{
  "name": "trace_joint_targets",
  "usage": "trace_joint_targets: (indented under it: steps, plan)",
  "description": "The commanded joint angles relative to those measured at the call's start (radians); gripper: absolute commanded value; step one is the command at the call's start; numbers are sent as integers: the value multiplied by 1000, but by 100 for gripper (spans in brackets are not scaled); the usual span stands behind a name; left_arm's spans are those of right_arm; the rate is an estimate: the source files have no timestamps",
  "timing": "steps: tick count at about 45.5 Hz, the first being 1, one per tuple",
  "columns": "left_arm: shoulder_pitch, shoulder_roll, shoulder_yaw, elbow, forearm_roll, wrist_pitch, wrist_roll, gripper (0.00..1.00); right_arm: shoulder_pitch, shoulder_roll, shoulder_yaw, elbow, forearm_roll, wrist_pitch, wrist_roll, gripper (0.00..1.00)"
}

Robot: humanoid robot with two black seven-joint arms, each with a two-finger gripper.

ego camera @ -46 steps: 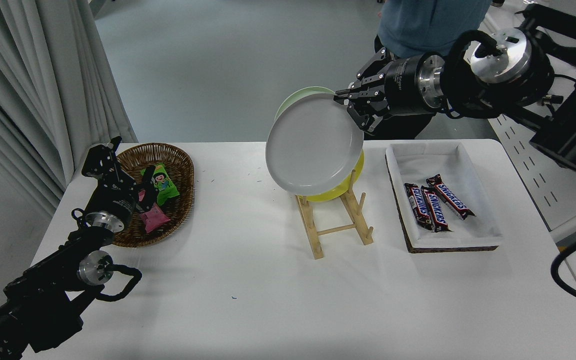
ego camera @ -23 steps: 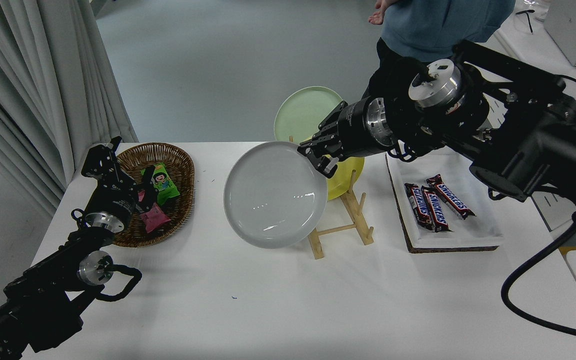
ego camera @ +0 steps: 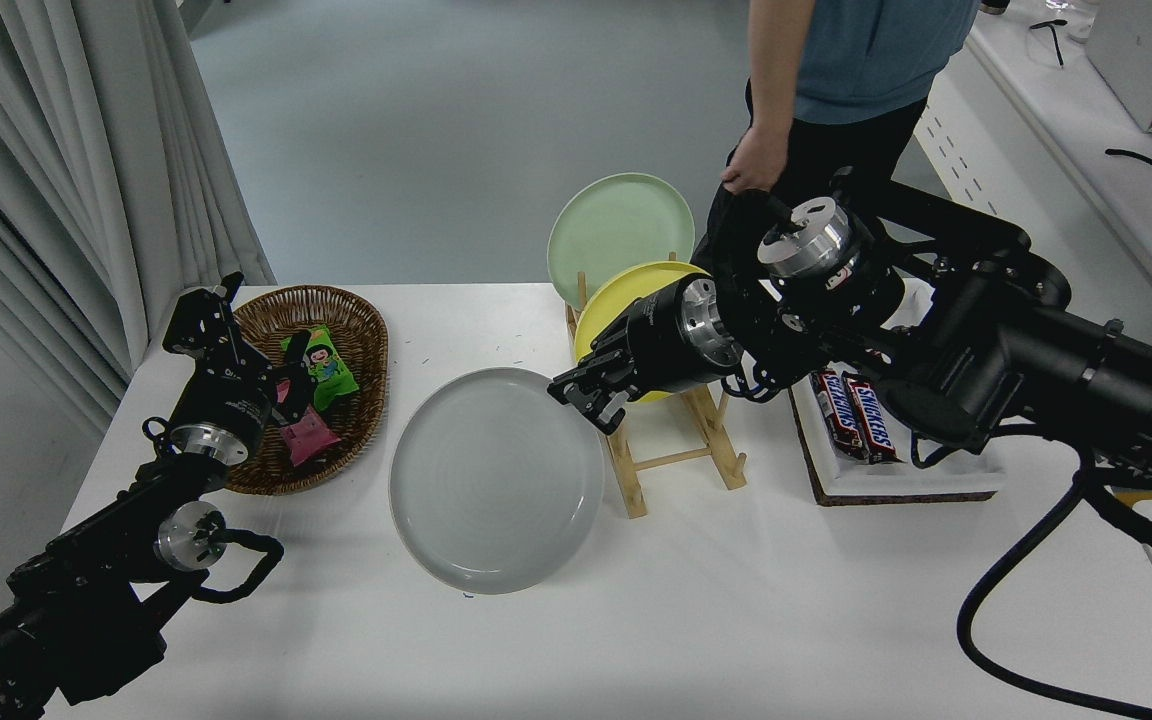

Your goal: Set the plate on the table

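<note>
Plate: one grey plate (ego camera: 496, 480), over the bench (ego camera: 696, 610) between the basket and the rack; whether it rests flat cannot be told.
Change: a second ago it hung tilted high above the rack; it has since swung down and leftward, with release remaining; whether any lowering remains cannot be told.
Right gripper: right gripper (ego camera: 579, 397), its fingers clenched on the plate's far right rim.
Rack: one wooden rack (ego camera: 681, 455) holding one yellow plate (ego camera: 608, 300) and one green plate (ego camera: 619, 228).
Tray: one tray (ego camera: 896, 478) with two candy bars visible.
Basket: one basket (ego camera: 356, 340) of snack packets.
Left gripper: left gripper (ego camera: 204, 312), parked at lower left; finger state cannot be told.
Person: one, standing beyond the bench.
</note>
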Motion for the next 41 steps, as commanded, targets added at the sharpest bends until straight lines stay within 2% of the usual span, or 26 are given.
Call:
trace_joint_targets:
  steps: [1, 16, 29, 41]
  plan:
    - [0, 0, 0, 0, 0, 0, 0, 100, -80, 44, -10, -69, -1, -1, 0, 0]
    - [0, 0, 0, 0, 0, -2, 0, 100, -101, 44, -240, -70, 23, -1, -6, 0]
    - [0, 0, 0, 0, 0, 0, 0, 100, -35, 30, -487, -70, 220, -1, -6, 0]
    - [-1, 0, 0, 0, 0, -2, 0, 100, -17, 26, -497, -101, 246, -1, -6, 0]
